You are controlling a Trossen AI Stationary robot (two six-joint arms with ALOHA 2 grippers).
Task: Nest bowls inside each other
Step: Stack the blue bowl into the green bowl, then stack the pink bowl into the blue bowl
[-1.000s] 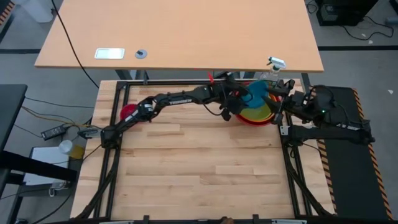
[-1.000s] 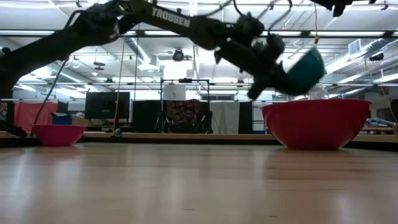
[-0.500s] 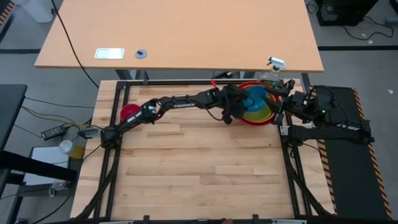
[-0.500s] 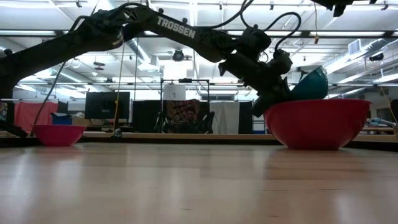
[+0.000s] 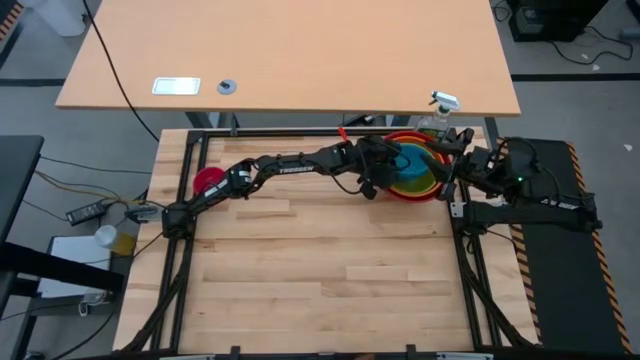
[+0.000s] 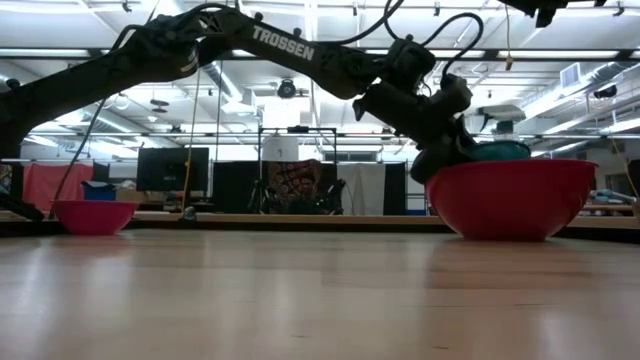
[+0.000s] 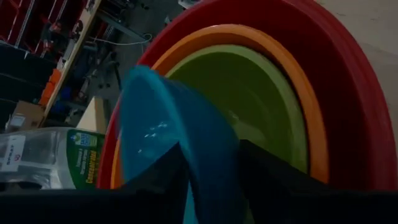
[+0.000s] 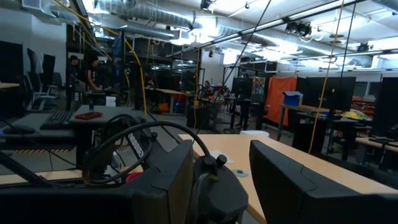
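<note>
A red bowl [image 5: 421,196] stands at the table's far right with an orange bowl [image 7: 249,34] and a lime green bowl [image 7: 264,106] nested in it. The blue bowl [image 5: 408,163] lies in the green one, its rim [image 6: 500,150] just above the red rim and still tilted. My left gripper [image 7: 211,180] reaches in from the left, open, with one finger inside the blue bowl and one outside. The pink bowl [image 5: 205,180] sits on its base at the far left. My right gripper [image 8: 221,149] waits open at the right edge. My left gripper stands astride the blue bowl's near wall [image 7: 208,168], slanting down from the table's left. The wall fills the gap between the fingers in the wrist view, and I cannot tell whether either finger touches it. The bowl rests in the green bowl.
A clear plastic bottle [image 5: 437,118] stands just behind the bowl stack. A light wooden desk [image 5: 290,50] lies beyond the table's far edge. The near half of the wooden table top [image 5: 320,280] is bare.
My left gripper has gone down toward the bowl stack with the blue bowl. The bowl was held tilted on edge above the red bowl's rim. It has sunk into the stack but is still tilted.
</note>
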